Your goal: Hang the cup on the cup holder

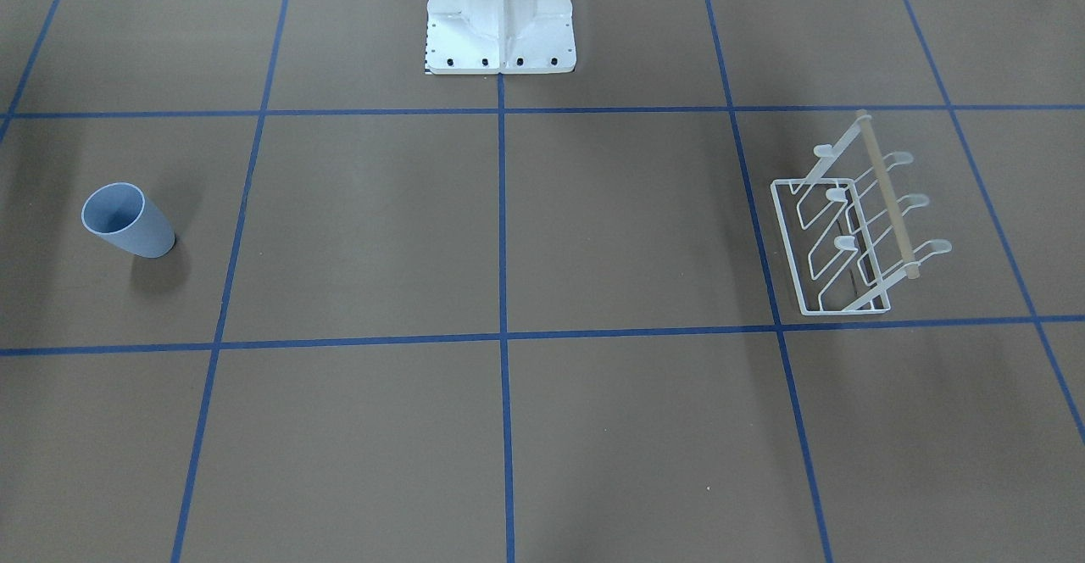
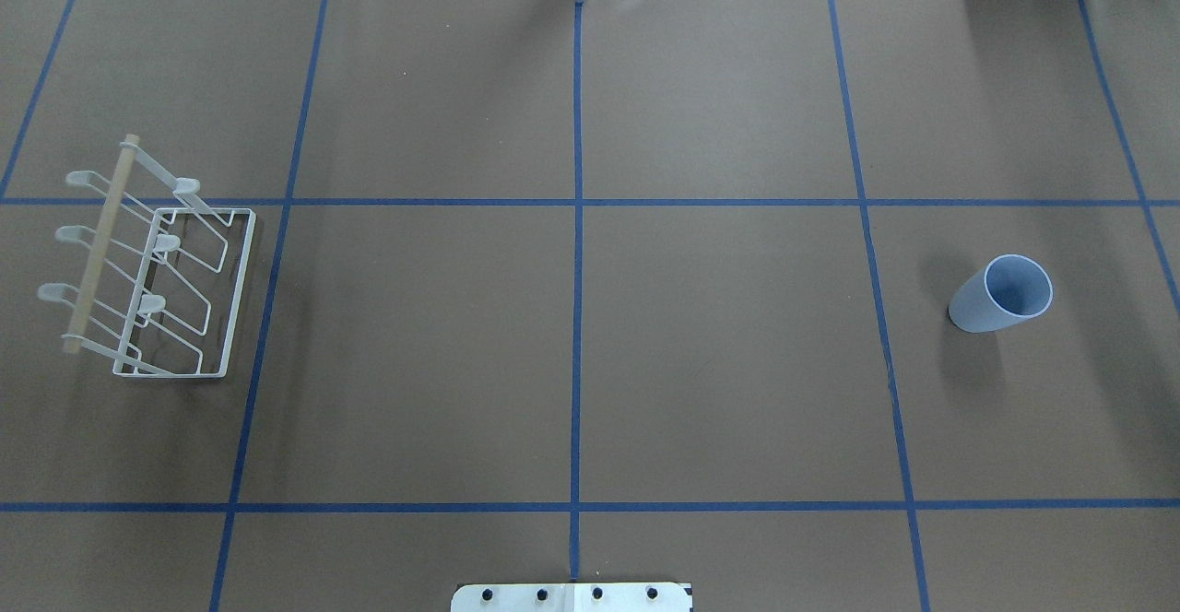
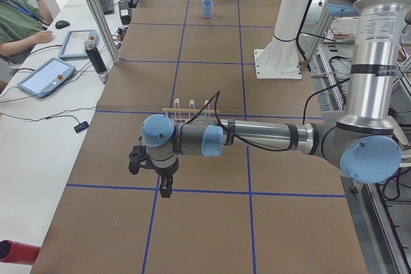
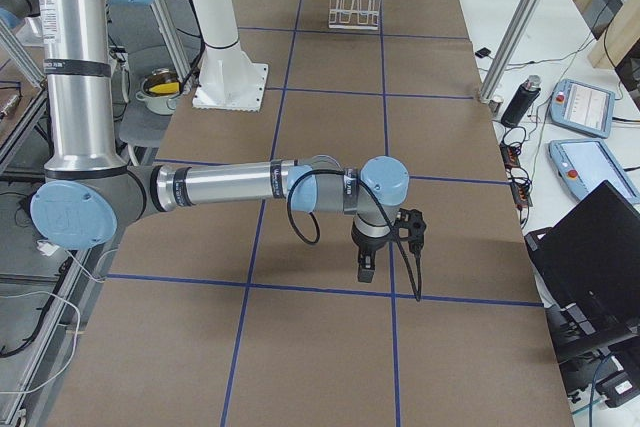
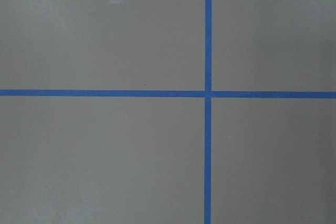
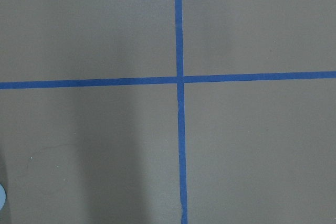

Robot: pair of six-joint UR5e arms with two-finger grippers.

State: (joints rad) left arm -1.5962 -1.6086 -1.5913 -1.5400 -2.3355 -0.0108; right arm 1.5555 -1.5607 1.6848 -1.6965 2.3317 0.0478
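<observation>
Left end effector hangs pointing down over a blue tape crossing at the bench's left end. Right end effector hangs likewise at the opp. end. Both show only in the side views, so I can't tell if either is spread or closed. Cup stands upright, mouth up, on the bench's right side w/ open brown paper on every side. Cup holder sits on the left side, well apart from the cup, its base just left of a tape line. White robot pedestal stands mid-bench at the robot's edge. An alu post and tablets line the operators' edge.
</observation>
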